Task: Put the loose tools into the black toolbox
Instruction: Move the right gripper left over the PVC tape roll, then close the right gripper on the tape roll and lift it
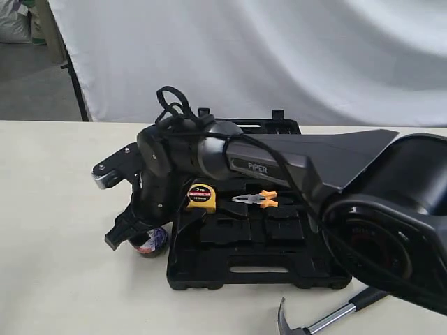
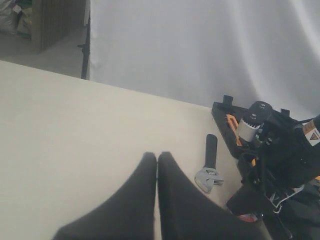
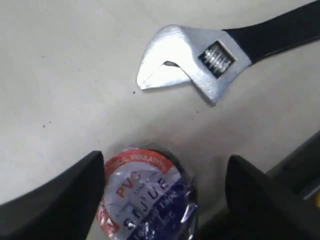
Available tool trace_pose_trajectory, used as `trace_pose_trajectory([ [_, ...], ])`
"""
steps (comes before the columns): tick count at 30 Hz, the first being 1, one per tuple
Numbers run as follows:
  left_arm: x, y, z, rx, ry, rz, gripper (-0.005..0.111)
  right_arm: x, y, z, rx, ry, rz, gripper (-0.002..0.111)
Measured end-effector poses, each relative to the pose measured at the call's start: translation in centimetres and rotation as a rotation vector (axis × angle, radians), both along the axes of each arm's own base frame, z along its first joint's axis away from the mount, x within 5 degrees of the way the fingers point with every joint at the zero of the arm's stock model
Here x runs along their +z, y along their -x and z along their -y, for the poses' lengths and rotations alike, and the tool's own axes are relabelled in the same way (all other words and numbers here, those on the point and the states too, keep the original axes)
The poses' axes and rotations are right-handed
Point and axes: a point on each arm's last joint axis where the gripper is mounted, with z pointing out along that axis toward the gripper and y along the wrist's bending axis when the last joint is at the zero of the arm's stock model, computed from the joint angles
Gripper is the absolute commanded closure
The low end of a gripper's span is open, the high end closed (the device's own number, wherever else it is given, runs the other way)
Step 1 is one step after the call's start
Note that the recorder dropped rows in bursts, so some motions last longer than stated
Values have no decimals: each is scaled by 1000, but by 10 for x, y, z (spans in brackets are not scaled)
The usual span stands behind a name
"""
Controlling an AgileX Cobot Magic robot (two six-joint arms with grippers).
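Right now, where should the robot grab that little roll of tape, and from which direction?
Across its round outer wall, coming straight down from above. The tape roll lies flat on the table, label up, so its curved sides are free; the open right end effector has a finger on each side.

The wrench (image 3: 200, 65) is showing a smooth, bright metal head; the tape roll (image 3: 145, 200) is gleaming glossily on the matt table (image 3: 60, 75).
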Motion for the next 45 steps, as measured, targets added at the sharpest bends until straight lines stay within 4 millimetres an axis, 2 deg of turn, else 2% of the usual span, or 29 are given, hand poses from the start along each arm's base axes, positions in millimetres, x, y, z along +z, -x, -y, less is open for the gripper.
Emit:
trace_pose_trajectory([
  [4,0,0,0,0,0,0,106,-11,6,-4,7,21,-27,43],
  [8,0,0,0,0,0,0,106,-12,12,-5,8,27,-57,43],
  [19,0,0,0,0,0,0,106,5,16,-5,13,22,-56,43],
  [26,0,0,0,0,0,0,106,5,17,-4,14,31,-61,43],
  [31,0,0,0,0,0,0,106,2,18,-2,14,48,-73,43],
  [35,0,0,0,0,0,0,106,-9,18,-1,15,73,-86,44],
  [36,0,0,0,0,0,0,106,-10,19,-2,18,76,-85,46],
  [39,0,0,0,0,0,0,106,-10,19,-2,19,80,-88,63],
  [45,0,0,0,0,0,0,106,-10,19,-1,19,81,-89,108],
])
